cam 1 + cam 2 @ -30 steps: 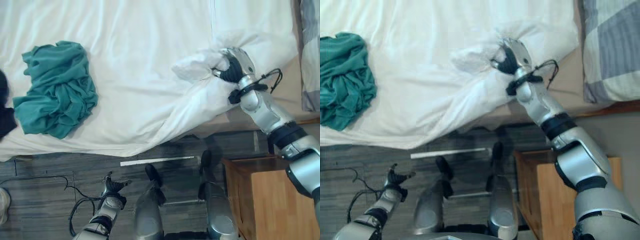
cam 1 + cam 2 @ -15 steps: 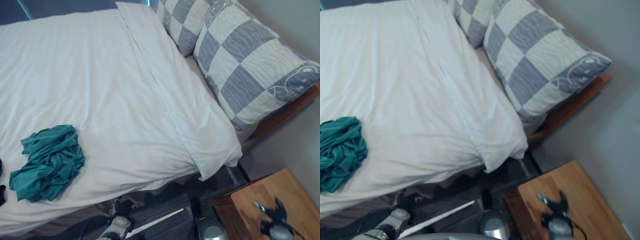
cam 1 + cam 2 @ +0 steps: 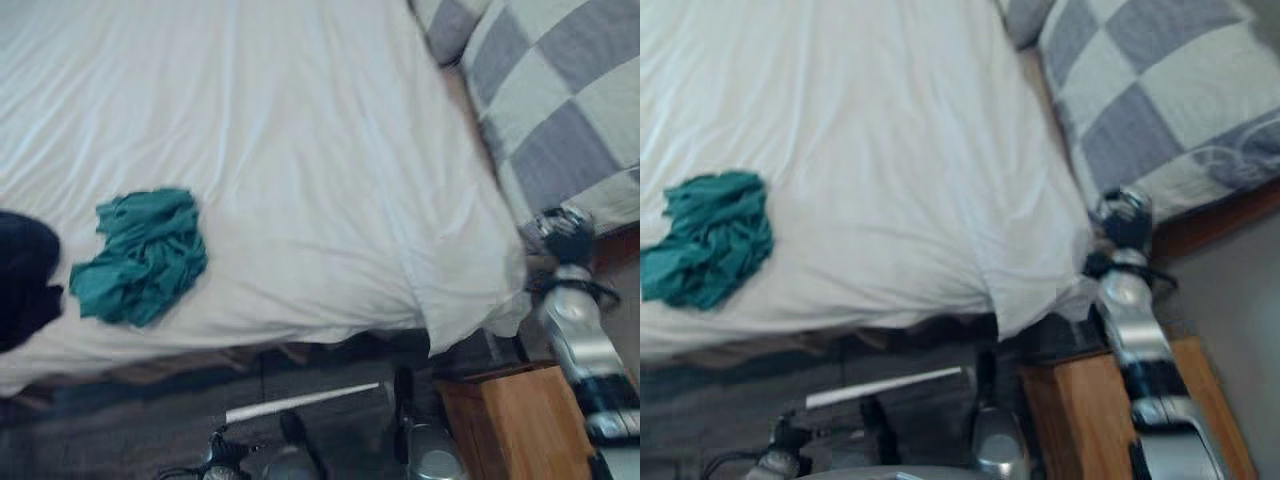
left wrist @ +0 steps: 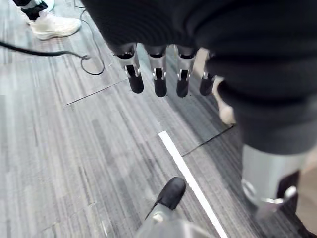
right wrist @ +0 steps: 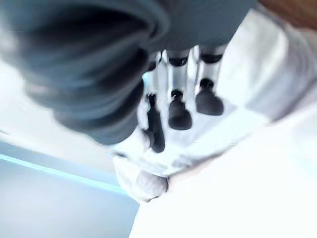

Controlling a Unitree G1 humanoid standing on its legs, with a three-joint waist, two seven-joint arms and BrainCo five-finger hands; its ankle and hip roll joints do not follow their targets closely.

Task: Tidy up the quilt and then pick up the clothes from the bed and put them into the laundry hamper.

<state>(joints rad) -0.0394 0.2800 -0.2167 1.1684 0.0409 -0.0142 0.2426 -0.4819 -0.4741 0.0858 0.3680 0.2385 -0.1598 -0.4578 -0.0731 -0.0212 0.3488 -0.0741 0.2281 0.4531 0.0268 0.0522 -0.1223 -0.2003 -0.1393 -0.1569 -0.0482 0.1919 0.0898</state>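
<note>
Since a second ago the right hand has let go of the bunched quilt corner, which now lies flat, its corner drooping over the bed edge at lower right. That hand sits at the right edge of the frame, between the quilt corner and the checked pillow, above the wooden nightstand; in its wrist view the fingers are partly curled, holding nothing. Green clothes lie crumpled at centre left on the quilt, with a dark garment at the left edge. Down at the bottom left, the left hand hangs over the floor, fingers straight and empty.
</note>
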